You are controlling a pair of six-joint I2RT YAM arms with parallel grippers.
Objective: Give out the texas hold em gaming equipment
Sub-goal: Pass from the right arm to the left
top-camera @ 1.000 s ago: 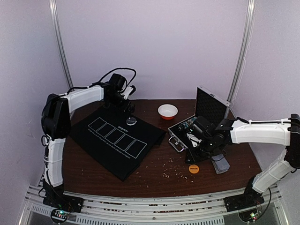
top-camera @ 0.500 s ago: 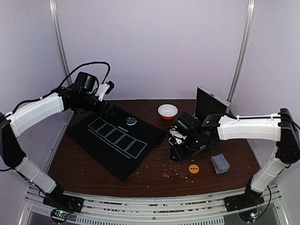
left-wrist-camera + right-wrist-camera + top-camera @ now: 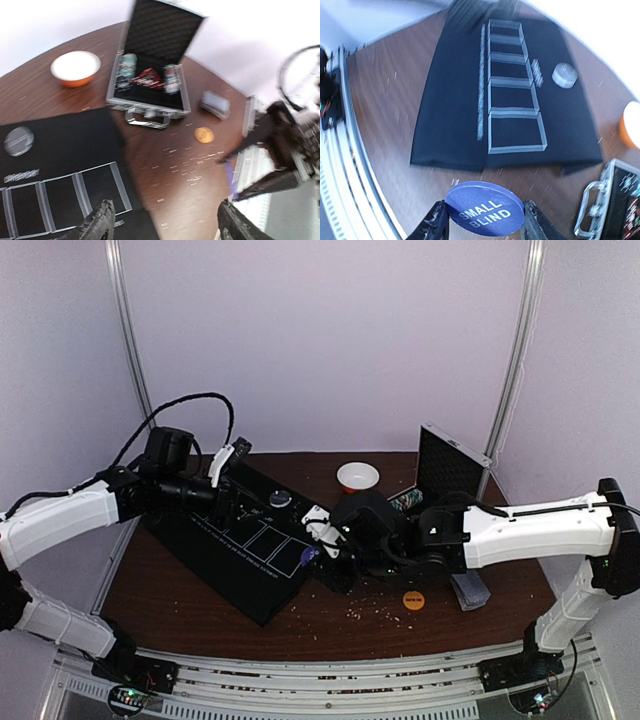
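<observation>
Open silver metal case [image 3: 449, 464] with black-lined lid raised, far right on dark brown wooden tabletop [image 3: 330, 625]. White bowl with orange rim [image 3: 358, 477] just left. Black cloth mat with white outlined rectangles [image 3: 256, 585] at left.

purple disc [image 3: 485, 208] w/ "SMALL BLIND"

Mat [image 3: 255, 585] L, case [image 3: 445, 465] R, bowl [image 3: 358, 477] btwn at back; disc [image 3: 413, 599] + cards [image 3: 470, 592] before case.
</observation>
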